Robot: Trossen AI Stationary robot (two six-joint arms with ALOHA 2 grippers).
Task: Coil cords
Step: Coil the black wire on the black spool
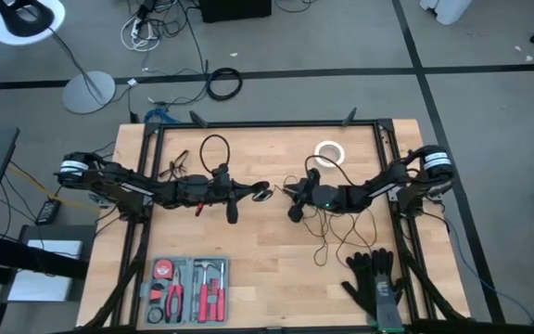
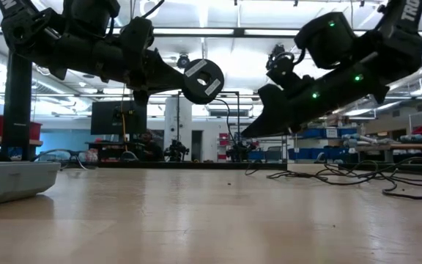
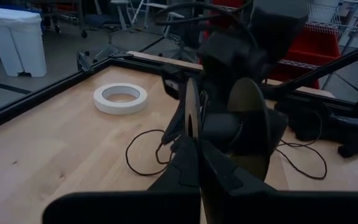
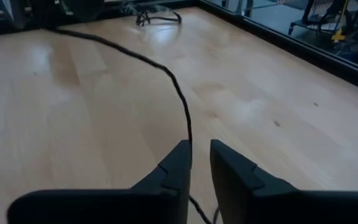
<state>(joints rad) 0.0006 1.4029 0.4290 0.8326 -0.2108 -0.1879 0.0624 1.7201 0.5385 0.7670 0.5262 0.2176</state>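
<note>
Pale wooden planks make up the worktop [image 1: 267,246], framed in black rails and standing on grey carpet, with a floor lamp [image 1: 89,91] and loose cables beyond the far edge. From above, both arms reach in toward the middle. The left hand [image 1: 260,193] holds the small round puck [image 1: 261,195] at its tip, and the right hand [image 1: 292,192] sits just across from it. Most of the cord [image 1: 327,227] lies in slack, uneven loops under and in front of the right arm. A white tape ring [image 1: 328,153] lies near the far rail, a tool tray [image 1: 185,289] and black gloves [image 1: 375,278] near the front edge. I judge the coiling barely begun: no neat coil shows anywhere.

At worktop height, the puck [image 2: 202,81] hangs well above the wood in the left hand, the right arm is raised beside it, and slack cord [image 2: 387,176] trails on the surface at one side. Behind is a bright workshop with shelving and ceiling lights.

Past the left wrist, the fingers [image 3: 194,149] are clamped on the puck's edge [image 3: 248,134], with cord [image 3: 145,155] loose on the wood and the tape ring [image 3: 120,98] farther off.

Past the right wrist, the fingers [image 4: 229,171] stand nearly together with the cord [image 4: 182,102] running down between them; it lies loose in the gap, not pinched. Gathering all the slack into loops remains.
</note>
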